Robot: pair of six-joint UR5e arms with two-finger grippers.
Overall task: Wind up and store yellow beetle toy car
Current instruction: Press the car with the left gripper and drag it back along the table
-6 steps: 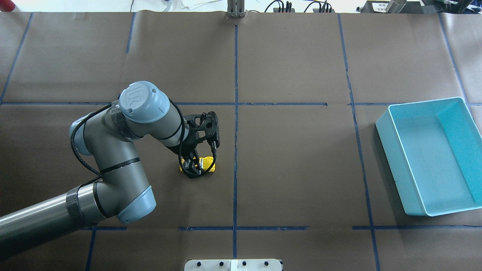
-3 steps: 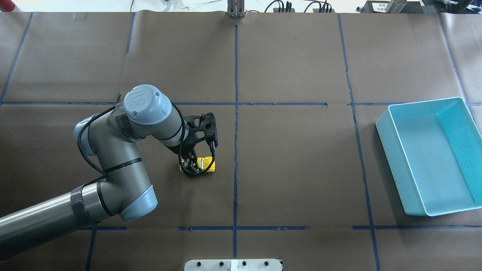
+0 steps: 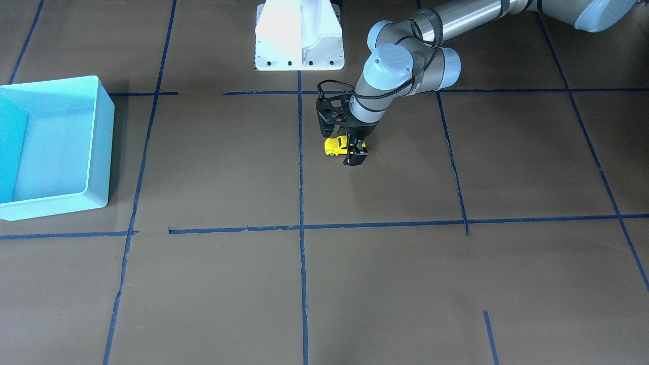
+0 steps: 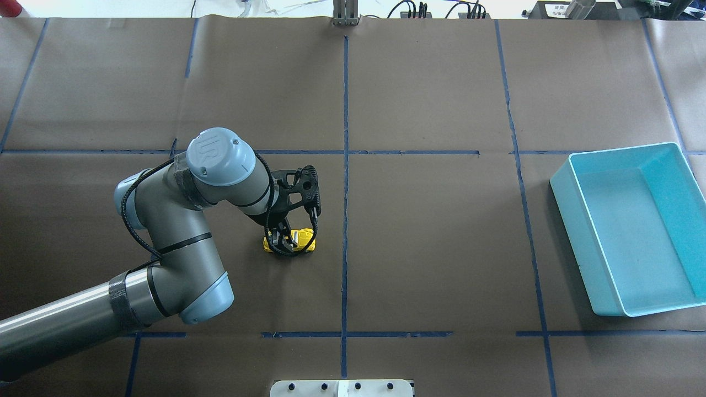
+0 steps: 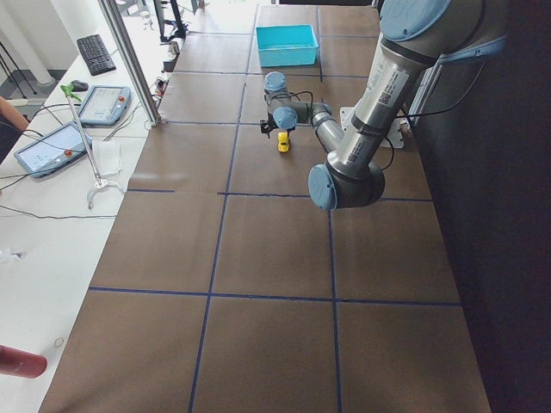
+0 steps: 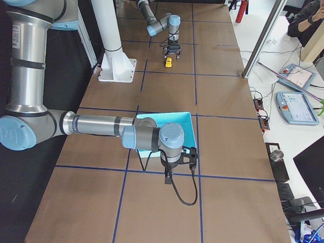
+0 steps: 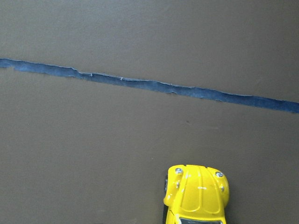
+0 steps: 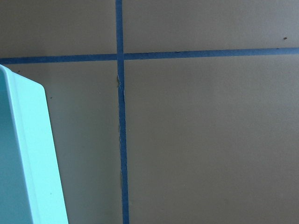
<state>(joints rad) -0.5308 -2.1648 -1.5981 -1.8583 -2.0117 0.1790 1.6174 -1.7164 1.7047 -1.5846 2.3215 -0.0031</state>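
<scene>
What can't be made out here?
Much of the yellow beetle toy car: under the left gripper in the overhead view, past the bottom edge in the left wrist view.
Whether its fingers press the car: too small.
Part of the light blue bin: cut by the front-facing view's left edge.

Bare table [image 4: 441,242] between car [image 4: 306,237] and bin [image 4: 584,242].

One yellow car [image 4: 304,240] and one blue bin [image 4: 582,231].
</scene>
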